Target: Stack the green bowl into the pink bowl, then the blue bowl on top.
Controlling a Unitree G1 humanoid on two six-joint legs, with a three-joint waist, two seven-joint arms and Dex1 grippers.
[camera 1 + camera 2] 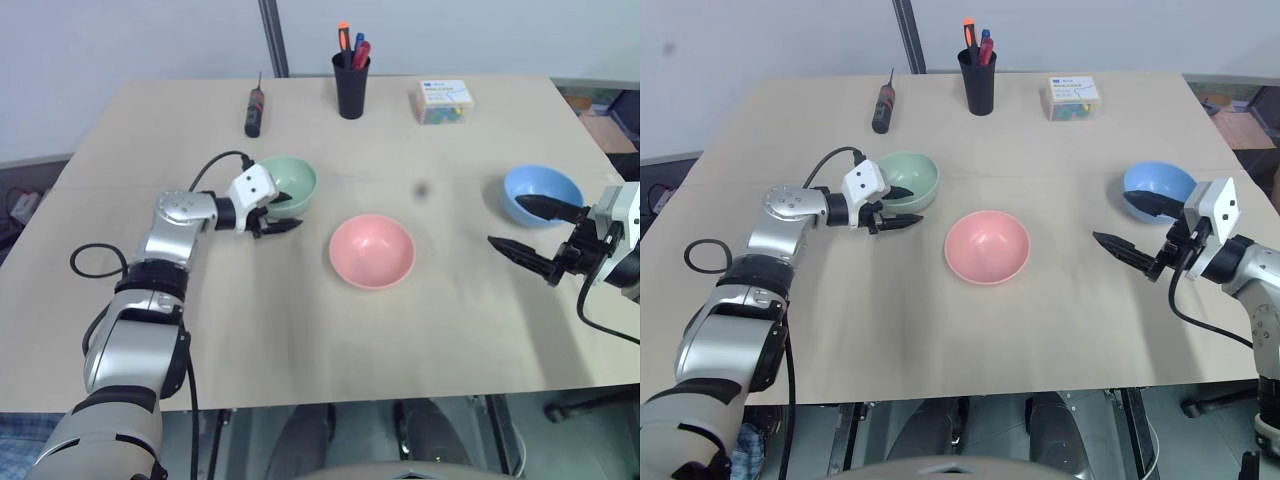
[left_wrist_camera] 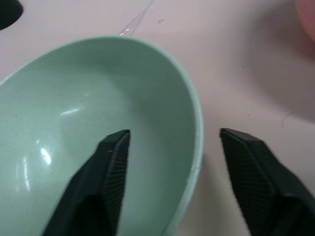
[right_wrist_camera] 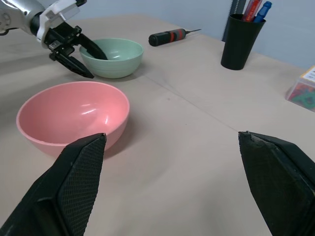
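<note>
The green bowl (image 1: 290,180) stands at the table's middle left. My left gripper (image 1: 290,211) straddles its near rim, one finger inside the bowl and the other outside, jaws open with a gap on both sides of the rim (image 2: 194,123). The pink bowl (image 1: 372,250) sits empty at the centre, a short way to the right of the green one. At the right stands the blue bowl (image 1: 543,190). My right gripper (image 1: 506,222) hovers wide open just in front of the blue bowl and points left toward the pink bowl (image 3: 74,113), with nothing between its fingers.
Along the far edge stand a black pen cup (image 1: 351,85) with markers, a screwdriver (image 1: 255,110) and a small box of coloured pieces (image 1: 445,100). The table's right edge (image 1: 612,160) lies close beyond the blue bowl.
</note>
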